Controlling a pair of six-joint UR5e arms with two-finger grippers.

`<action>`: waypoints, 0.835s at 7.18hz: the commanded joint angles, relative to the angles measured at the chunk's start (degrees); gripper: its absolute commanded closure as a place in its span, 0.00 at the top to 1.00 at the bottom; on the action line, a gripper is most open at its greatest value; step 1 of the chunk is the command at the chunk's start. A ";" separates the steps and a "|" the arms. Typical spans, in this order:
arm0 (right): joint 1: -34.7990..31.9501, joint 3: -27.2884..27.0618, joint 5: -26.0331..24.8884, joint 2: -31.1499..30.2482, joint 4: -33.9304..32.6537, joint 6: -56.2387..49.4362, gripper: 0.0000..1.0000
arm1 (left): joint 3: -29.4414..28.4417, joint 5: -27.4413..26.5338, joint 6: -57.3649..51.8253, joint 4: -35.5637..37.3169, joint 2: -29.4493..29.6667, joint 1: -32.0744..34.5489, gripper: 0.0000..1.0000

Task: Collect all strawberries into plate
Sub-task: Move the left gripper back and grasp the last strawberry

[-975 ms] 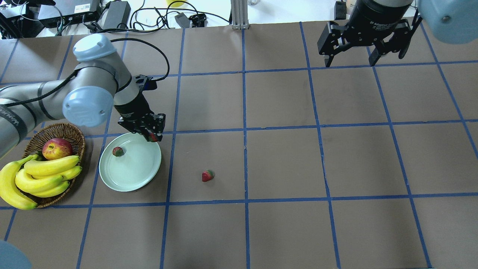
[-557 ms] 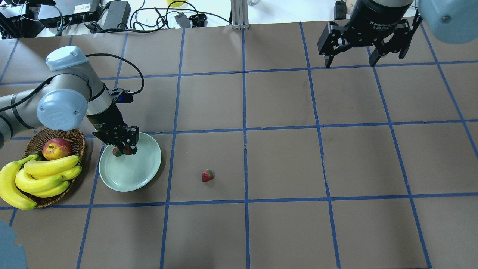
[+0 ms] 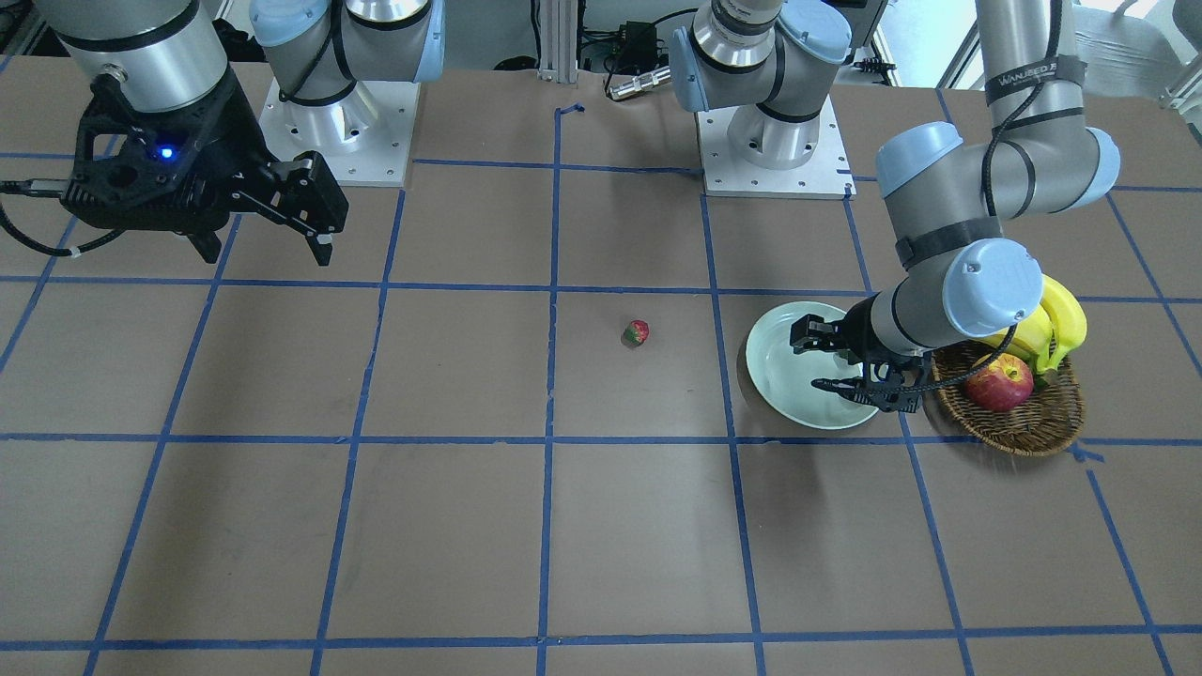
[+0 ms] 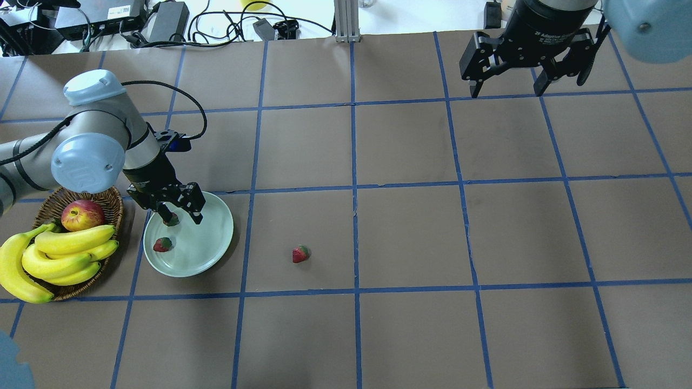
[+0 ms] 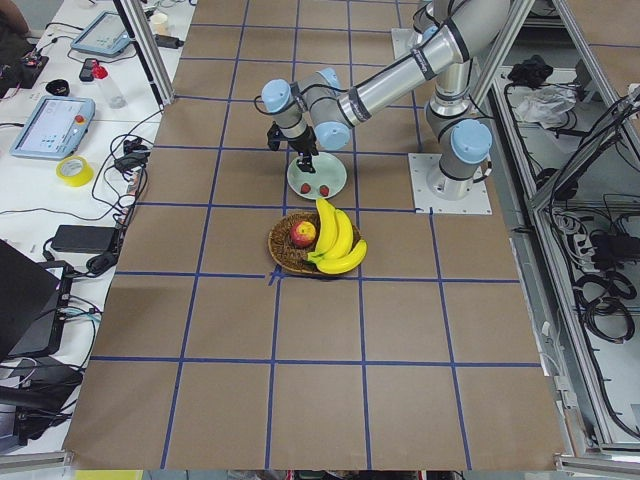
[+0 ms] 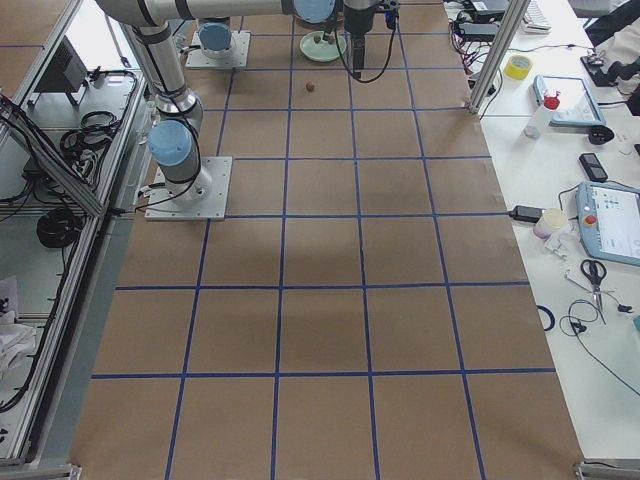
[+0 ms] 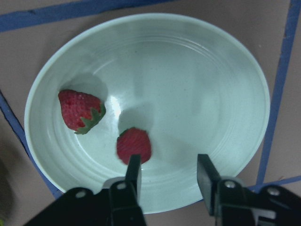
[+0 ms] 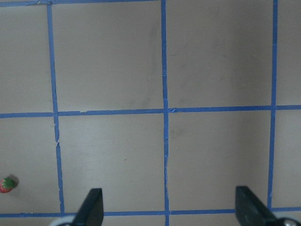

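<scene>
The pale green plate holds two strawberries, one under my left gripper and one near the plate's front-left rim. In the left wrist view both lie in the plate, one at the left and one by the left finger. My left gripper is open and empty just above the plate; it also shows in the left wrist view. A third strawberry lies on the table right of the plate. My right gripper is open and empty, high at the far right.
A brown wicker basket with a red-yellow apple and a bunch of bananas stands just left of the plate. Blue tape lines grid the brown table. Cables and power bricks lie beyond the far edge.
My left gripper carried a strawberry left over the plate, then opened and let it go. Two strawberries now lie on the plate. The right arm has not moved.
</scene>
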State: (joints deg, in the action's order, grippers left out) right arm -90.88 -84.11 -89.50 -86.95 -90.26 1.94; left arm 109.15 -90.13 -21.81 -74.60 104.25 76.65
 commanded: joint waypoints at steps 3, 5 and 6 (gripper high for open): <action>0.00 0.00 0.11 0.02 0.08 0.00 1.00 | -0.26 7.59 12.72 -0.01 -2.21 9.36 1.00; 0.00 0.00 0.11 0.02 0.08 0.08 1.00 | 0.18 7.68 25.70 4.17 -1.34 17.09 1.00; 0.00 0.00 0.11 0.02 0.08 0.00 1.00 | 0.71 7.86 29.86 6.12 -0.03 19.74 1.00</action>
State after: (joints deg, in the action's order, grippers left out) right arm -90.88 -84.11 -89.39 -86.92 -90.18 1.97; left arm 109.31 -82.47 2.01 -71.09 102.98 92.63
